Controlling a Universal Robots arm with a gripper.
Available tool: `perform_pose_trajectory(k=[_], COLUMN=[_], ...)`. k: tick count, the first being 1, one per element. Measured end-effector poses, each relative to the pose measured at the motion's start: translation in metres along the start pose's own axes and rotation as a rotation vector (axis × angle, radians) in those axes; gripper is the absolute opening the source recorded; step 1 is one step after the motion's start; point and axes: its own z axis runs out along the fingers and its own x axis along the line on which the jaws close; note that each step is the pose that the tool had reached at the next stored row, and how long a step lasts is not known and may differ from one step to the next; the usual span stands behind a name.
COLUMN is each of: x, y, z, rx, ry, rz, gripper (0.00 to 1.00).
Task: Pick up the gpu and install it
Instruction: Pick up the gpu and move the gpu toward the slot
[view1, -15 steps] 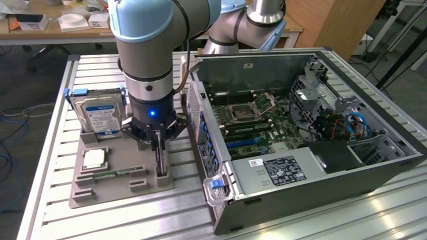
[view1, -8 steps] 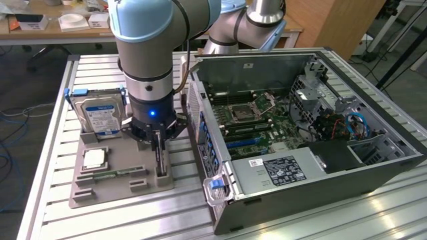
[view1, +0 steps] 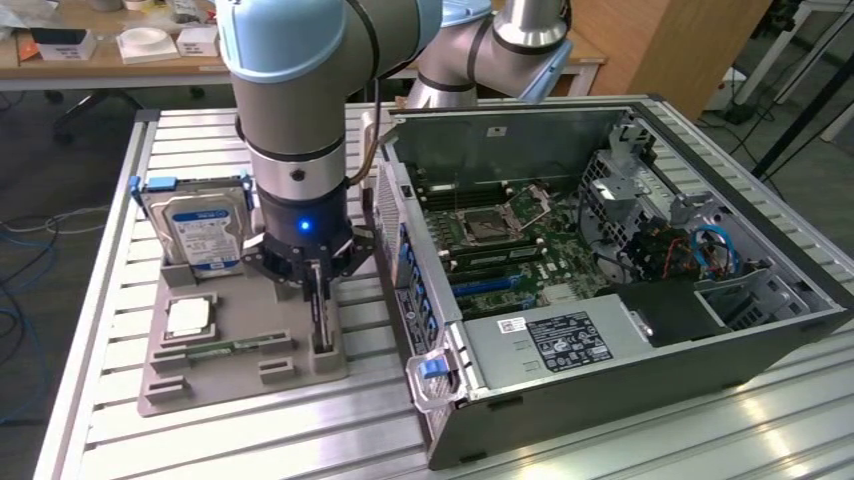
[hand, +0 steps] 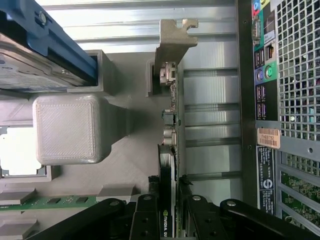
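Ribbed metal tabletop (view1: 267, 440) carries a grey holder (view1: 240, 385) beside the open computer case (view1: 601, 250). My hand (view1: 318, 300) pinches the gpu (hand: 170, 125), which stands edge-on in its slot along the holder's side nearest the case.

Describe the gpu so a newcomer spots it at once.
Find the open computer case; a grey tray lies on the exterior view's left of it. The gpu stands edge-on along the tray's case-side edge, in the gripper: thin and dark, unlike the blue-labelled hard drive.
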Motion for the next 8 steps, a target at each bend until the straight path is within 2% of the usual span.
perform_pose_trajectory(k=[5,8], x=[0.0,0.0], y=[0.0007,0.0012], z=[-0.0121,-0.0231], rx=[0.0004,0.0004], ry=[0.0001,0.0], rz=[0.0,0.0], gripper=[0.26,0.26])
